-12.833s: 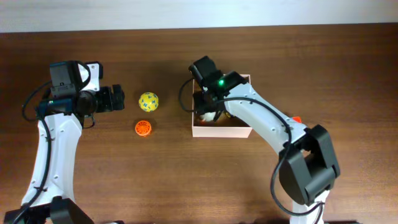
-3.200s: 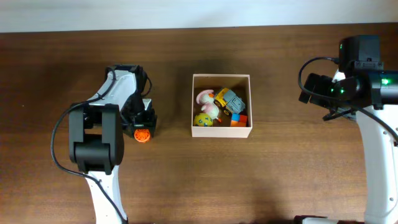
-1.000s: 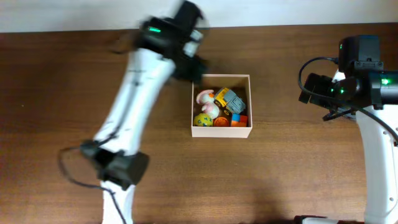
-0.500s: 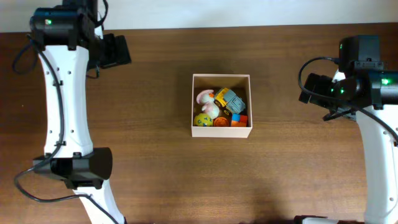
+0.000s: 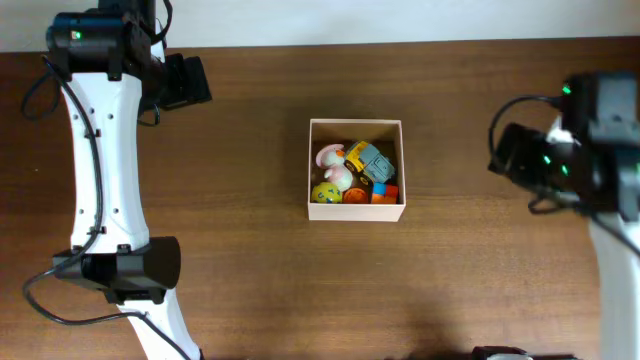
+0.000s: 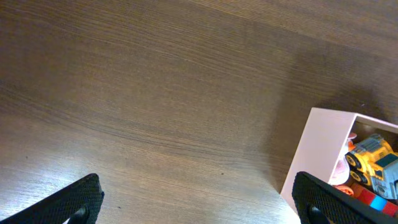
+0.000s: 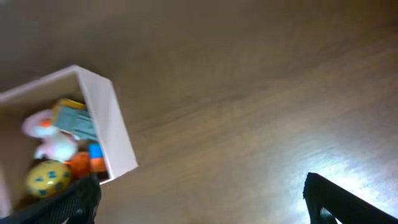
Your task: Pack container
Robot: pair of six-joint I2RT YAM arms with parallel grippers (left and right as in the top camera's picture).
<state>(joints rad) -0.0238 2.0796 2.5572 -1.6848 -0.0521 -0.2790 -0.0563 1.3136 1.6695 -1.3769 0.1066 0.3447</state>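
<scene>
Centre of the wooden table: the container, upright and open-topped, well apart from both arms. Holds a jumble of toys: a yellow ball with blue spots in the near-left corner, a pink-and-white figure just behind it, a yellow-and-grey truck toward the far right, an orange ball and a red-and-blue block along the near wall. Crowd together, touching; cannot tell which rests on which.

Far left, close to the table's back edge: the left gripper, pointing right. Through its wrist camera, shows jaws spread wide, one dark fingertip in each lower corner, bare wood between them and nothing held. Catches a corner of the container at the right edge of that view, with the truck peeking over the wall.

Far right, roughly level with the container: the right gripper, blurred from above. Through its own wrist camera, likewise shows jaws parted wide and empty over bare table, with the container off to the left, its toys in plain view.
</scene>
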